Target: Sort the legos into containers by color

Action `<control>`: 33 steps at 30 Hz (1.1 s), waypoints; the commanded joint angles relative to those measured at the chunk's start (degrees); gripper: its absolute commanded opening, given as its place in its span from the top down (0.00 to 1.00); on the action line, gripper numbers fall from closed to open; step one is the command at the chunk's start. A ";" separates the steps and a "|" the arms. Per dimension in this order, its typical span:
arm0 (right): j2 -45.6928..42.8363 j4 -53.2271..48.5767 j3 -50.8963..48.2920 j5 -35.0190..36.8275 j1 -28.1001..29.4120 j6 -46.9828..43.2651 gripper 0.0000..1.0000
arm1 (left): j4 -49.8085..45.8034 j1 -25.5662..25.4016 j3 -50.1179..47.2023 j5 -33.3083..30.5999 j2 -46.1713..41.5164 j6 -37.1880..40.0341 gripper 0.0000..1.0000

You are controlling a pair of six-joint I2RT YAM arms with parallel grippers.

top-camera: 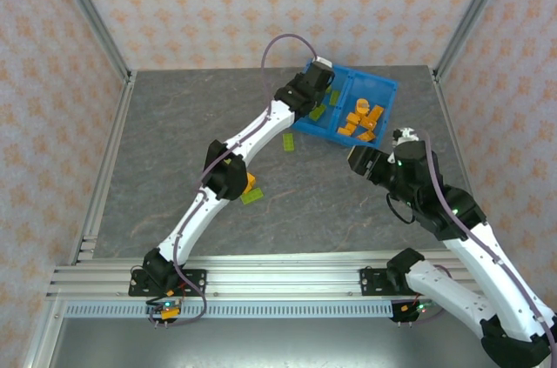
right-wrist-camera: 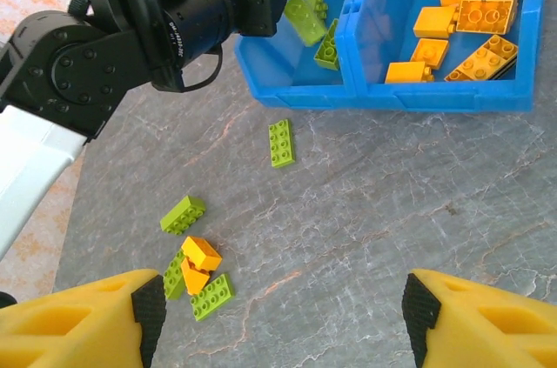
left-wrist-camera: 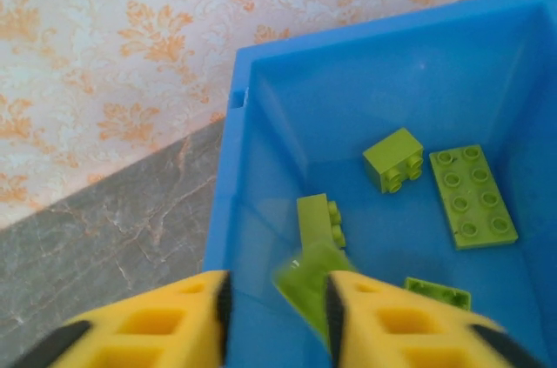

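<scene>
Left gripper [left-wrist-camera: 277, 309], jaws slightly parted, over lime compartment of blue bin [left-wrist-camera: 365, 63]; blurred lime brick [left-wrist-camera: 306, 274] in the gap, against one finger.

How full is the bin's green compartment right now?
Partly filled. The left wrist view shows a few lime green bricks on the floor of the green compartment, with bare blue between them.

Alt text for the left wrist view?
The left gripper, jaws parted, hangs over a compartment of the bright blue plastic bin, a blurred lime green plastic brick at its yellow fingers. Other lime green bricks lie inside.
</scene>
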 commanded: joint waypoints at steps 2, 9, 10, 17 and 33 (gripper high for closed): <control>2.67 0.77 1.68 1.18 -0.05 2.35 0.26 | -1.82 -0.39 2.43 2.36 -4.73 -0.64 0.53; 11.00 4.46 2.13 0.03 0.01 1.86 0.26 | 0.14 -0.57 -19.29 12.82 -26.20 -10.03 0.52; 12.81 4.77 2.49 -0.83 -0.06 1.17 0.27 | 4.83 -0.66 -28.25 14.31 -31.76 -10.80 0.51; 29.86 7.63 7.16 -6.45 3.11 -3.61 0.27 | 15.93 -0.90 -71.04 19.82 -69.70 -9.87 0.29; 72.22 7.49 32.32 4.97 6.53 -14.73 0.26 | -11.50 -1.21 -101.89 31.58 -112.73 15.23 0.00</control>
